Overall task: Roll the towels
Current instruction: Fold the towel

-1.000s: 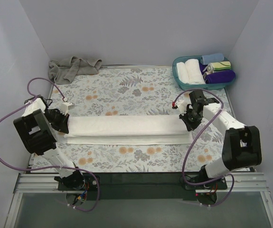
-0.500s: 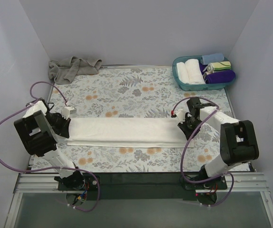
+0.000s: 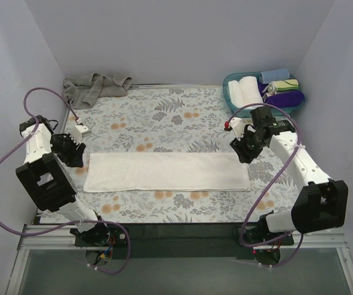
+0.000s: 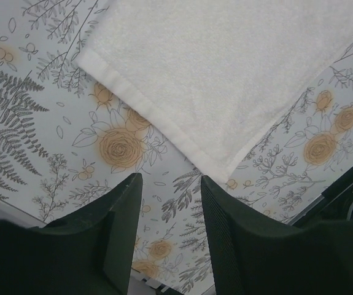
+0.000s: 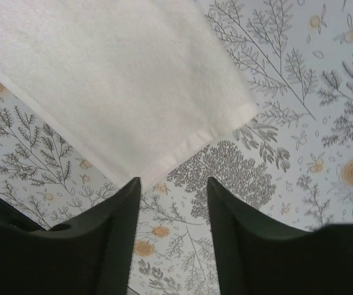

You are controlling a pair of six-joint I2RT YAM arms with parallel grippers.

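A white towel [image 3: 167, 171] lies flat as a long folded strip across the floral table. Its left end shows in the left wrist view [image 4: 225, 74], its right end in the right wrist view [image 5: 115, 80]. My left gripper [image 3: 75, 155] is open and empty, just off the towel's left end and raised above the table [image 4: 170, 184]. My right gripper [image 3: 245, 150] is open and empty, just off the towel's right end [image 5: 173, 184]. A grey-beige towel [image 3: 93, 87] lies crumpled at the back left corner.
A teal basket [image 3: 234, 106] at the back right holds rolled towels, white, blue, striped and purple. Walls close in the table on the left, back and right. A dark rail runs along the near edge.
Both grippers have let go of the white towel's ends and drawn back outward and up. The towel, held folded over before, now lies flat on the table.
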